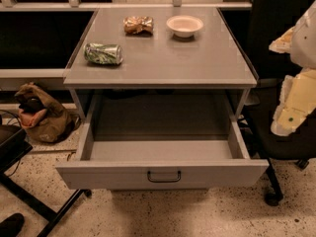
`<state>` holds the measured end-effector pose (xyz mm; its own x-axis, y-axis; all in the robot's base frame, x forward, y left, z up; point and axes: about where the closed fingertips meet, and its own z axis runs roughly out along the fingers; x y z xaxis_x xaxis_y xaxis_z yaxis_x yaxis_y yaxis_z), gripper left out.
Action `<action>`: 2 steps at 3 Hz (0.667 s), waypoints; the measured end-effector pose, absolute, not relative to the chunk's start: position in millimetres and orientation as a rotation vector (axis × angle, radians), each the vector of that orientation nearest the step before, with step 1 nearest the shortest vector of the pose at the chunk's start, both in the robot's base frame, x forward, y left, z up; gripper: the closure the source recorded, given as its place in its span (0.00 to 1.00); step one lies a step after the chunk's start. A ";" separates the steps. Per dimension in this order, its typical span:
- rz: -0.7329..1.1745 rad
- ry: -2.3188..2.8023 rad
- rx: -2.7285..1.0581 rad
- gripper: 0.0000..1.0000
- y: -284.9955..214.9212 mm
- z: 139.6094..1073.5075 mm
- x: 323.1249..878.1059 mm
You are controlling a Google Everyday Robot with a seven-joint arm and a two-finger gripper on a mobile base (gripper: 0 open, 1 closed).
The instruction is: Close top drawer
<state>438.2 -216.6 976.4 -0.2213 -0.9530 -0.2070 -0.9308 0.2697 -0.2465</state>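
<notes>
The top drawer [163, 154] of the grey cabinet is pulled far out toward me and is empty inside. Its flat grey front panel [98, 176] faces me, with a small dark loop handle [164, 176] at its centre. Only this drawer of the cabinet shows. My arm comes in at the right edge as white and cream-coloured parts, and the gripper [295, 105] hangs there, to the right of the drawer and well above its front panel, apart from it.
The cabinet top [163, 58] holds a lying green can [103, 53], a crumpled gold wrapper [138, 24] and a white bowl [184, 25]. A black office chair [276, 142] stands at the right, a brown bag [39, 115] on the floor at the left, and dark chair legs [29, 201] at the lower left.
</notes>
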 end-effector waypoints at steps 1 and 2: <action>-0.099 2.231 -1.724 0.00 -216.6 976.4 438.2; -0.043 2.257 -1.690 0.00 -222.5 958.8 435.4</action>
